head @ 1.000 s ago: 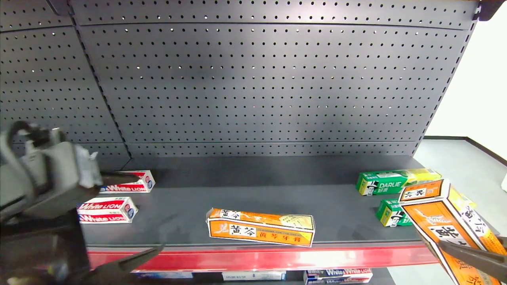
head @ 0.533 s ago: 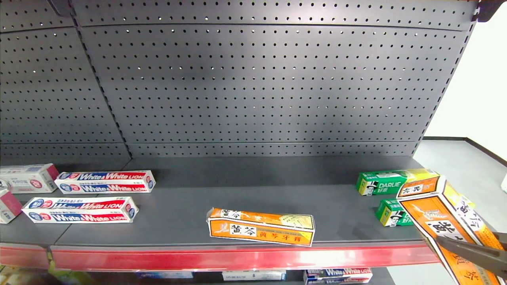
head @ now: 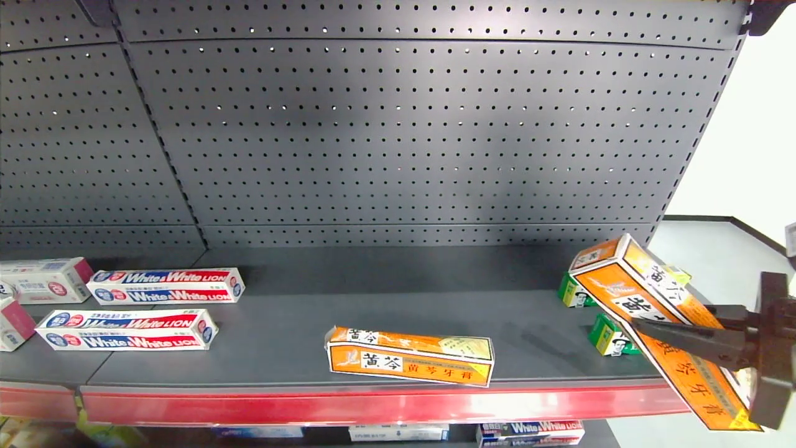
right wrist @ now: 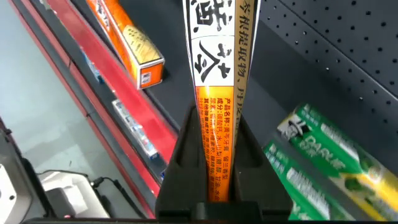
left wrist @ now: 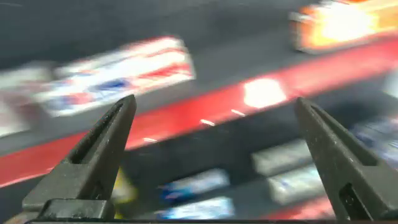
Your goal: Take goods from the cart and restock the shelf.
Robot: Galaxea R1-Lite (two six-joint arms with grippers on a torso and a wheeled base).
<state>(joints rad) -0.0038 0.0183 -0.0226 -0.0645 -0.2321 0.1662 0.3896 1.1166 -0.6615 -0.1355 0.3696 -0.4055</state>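
Observation:
My right gripper (head: 660, 331) is shut on a long orange toothpaste box (head: 612, 278), held tilted over the right end of the grey shelf (head: 398, 298), above two green boxes (head: 606, 336). In the right wrist view the right gripper (right wrist: 217, 127) clamps the orange box (right wrist: 217, 56) along its narrow sides, with the green boxes (right wrist: 323, 162) beside it. A second orange box (head: 409, 356) lies flat at the shelf's front middle. My left gripper (left wrist: 216, 104) is open in front of the shelf's red edge strip (left wrist: 267, 93), nothing between its fingers.
Two white and red boxes (head: 165, 284) (head: 124, 330) lie at the shelf's left, with more at the far left edge. A perforated back panel (head: 398, 137) stands behind. Below the red strip (head: 373, 404), several boxes (head: 528, 432) sit on a lower shelf.
My right gripper has moved the orange box to the left, over the green boxes. The left arm has dropped out of the head view.

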